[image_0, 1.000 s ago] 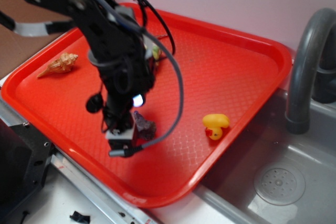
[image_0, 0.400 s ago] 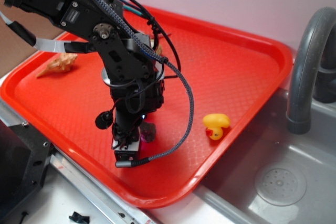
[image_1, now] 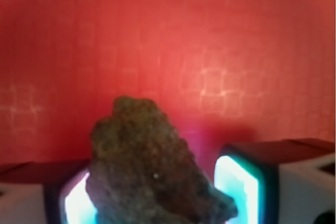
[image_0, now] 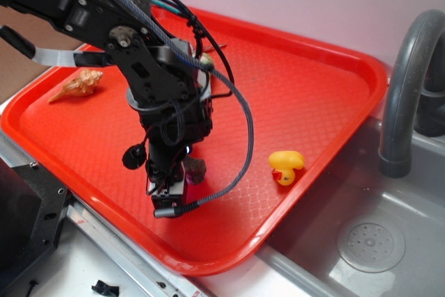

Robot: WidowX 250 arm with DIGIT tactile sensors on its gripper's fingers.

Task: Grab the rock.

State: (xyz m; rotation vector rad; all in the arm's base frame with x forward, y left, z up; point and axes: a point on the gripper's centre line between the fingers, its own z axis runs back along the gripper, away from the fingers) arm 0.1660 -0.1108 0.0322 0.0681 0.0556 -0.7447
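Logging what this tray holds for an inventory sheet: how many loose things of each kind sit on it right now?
Rock: 1
Seashell: 1
Rubber duck: 1
Small item behind the arm, mostly hidden: 1
Total: 4 on the red tray

Rock [image_0: 197, 169] mostly hidden behind arm, base cut off in wrist view, blurred — fingers [image_1: 239, 184] cropped at bottom edge, contact unclear
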